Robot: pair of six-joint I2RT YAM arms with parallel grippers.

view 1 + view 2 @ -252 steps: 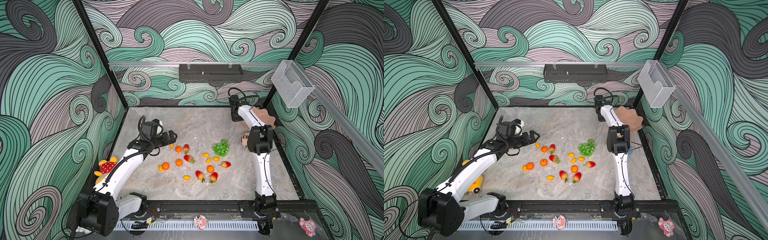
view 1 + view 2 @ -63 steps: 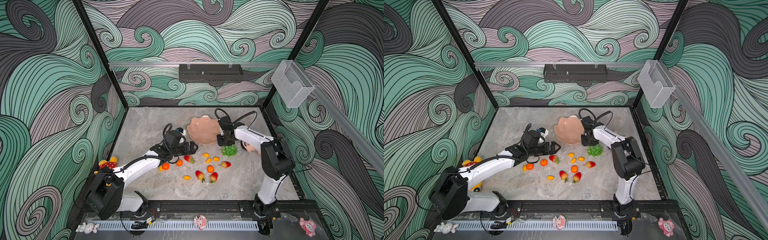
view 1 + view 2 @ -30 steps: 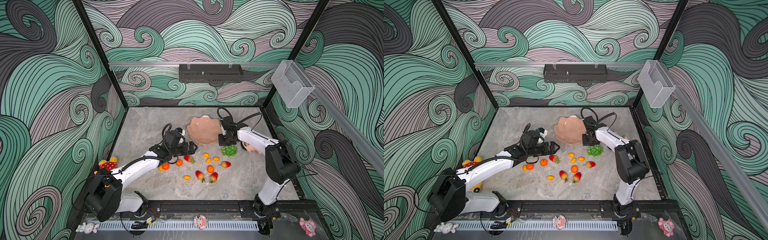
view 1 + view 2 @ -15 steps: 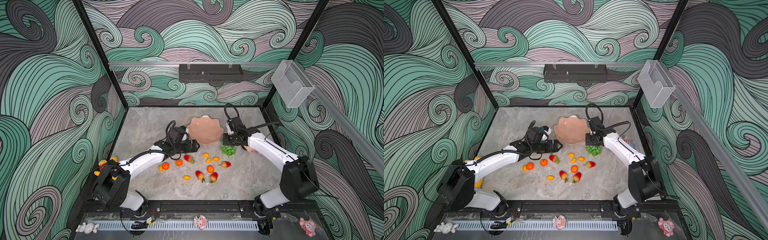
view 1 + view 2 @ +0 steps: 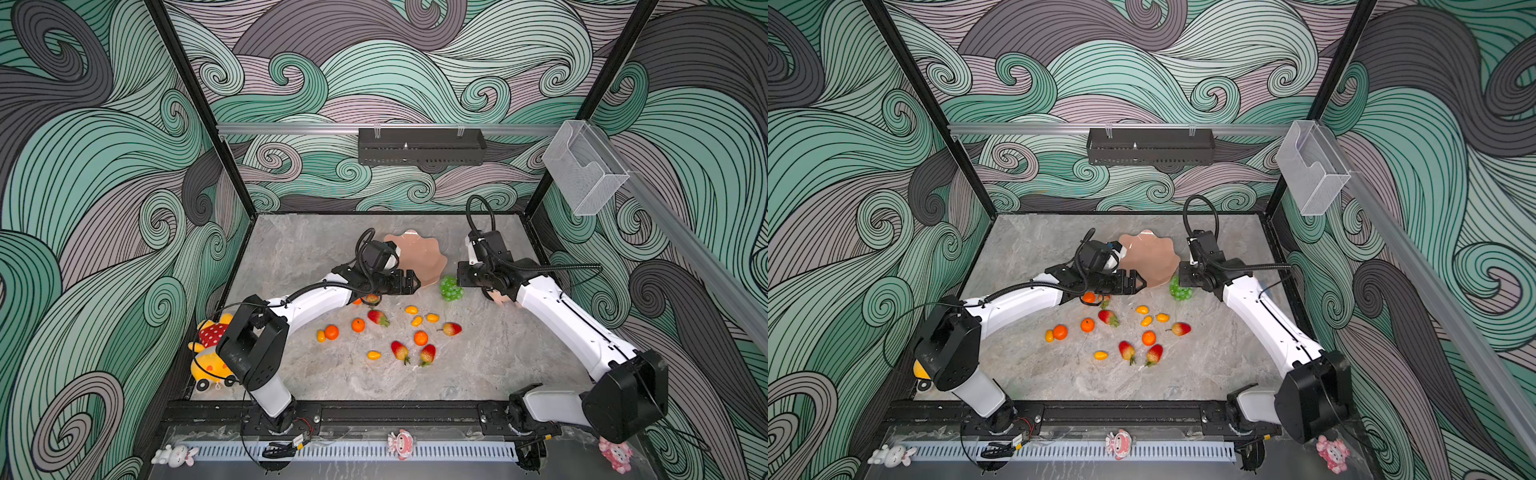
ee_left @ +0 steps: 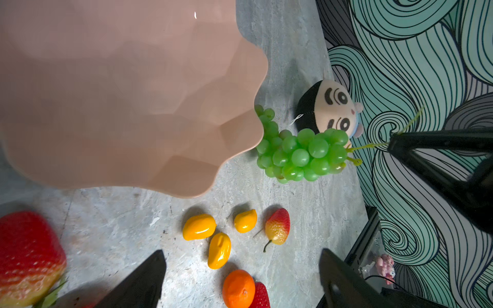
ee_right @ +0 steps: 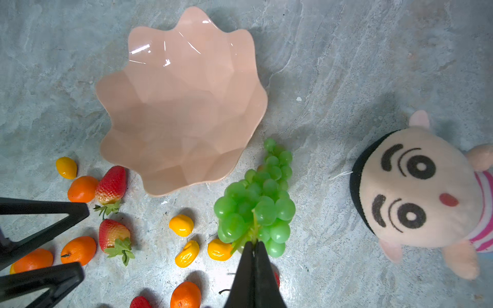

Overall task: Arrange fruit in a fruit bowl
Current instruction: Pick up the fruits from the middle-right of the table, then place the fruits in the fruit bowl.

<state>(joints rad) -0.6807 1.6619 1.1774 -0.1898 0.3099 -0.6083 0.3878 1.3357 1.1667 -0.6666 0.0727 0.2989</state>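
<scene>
The peach-pink fruit bowl sits empty at the back middle of the table. My right gripper is shut on the stem of the green grape bunch, which hangs just beside the bowl's right rim. My left gripper stands open and empty at the bowl's front edge. Loose fruit lies in front of the bowl: tangerines, strawberries and small yellow ovals. One strawberry lies under the left wrist.
A plush doll head lies under the right forearm, right of the grapes. A yellow-and-red plush sits by the left arm's base. A clear plastic box hangs on the right wall, a black tray on the back wall.
My left gripper has moved right, up to the bowl's front edge. The right gripper, still shut on the stem, has shifted the grape bunch slightly back, beside the bowl.
</scene>
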